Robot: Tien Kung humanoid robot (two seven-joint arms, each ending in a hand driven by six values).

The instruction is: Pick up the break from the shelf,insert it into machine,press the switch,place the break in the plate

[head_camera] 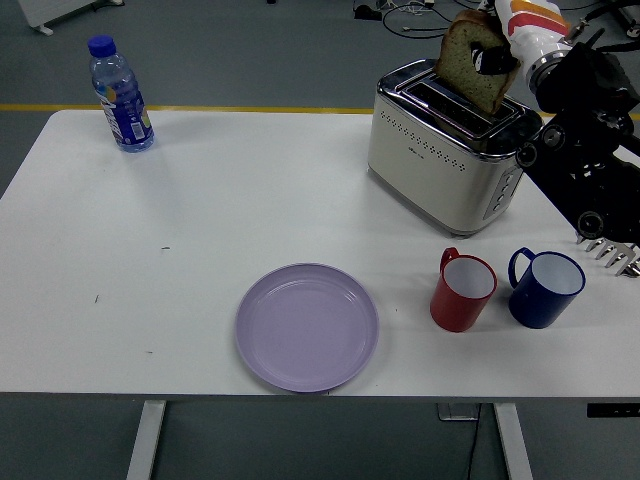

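Note:
A slice of bread point(472, 62) is held upright in my right hand point(497, 60), whose dark fingertips pinch its upper right part. The slice hangs just over the far slot of the cream and chrome toaster point(445, 158) at the table's back right, its lower edge at the slot's mouth. My black right arm point(588, 140) reaches in from the right edge. A lilac plate point(307, 326) lies bare near the table's front edge. My left hand is out of sight.
A red mug point(463, 290) and a blue mug point(545, 287) stand in front of the toaster. A metal rack's tines point(610, 252) poke in at the right edge. A water bottle point(120, 95) stands at the back left corner.

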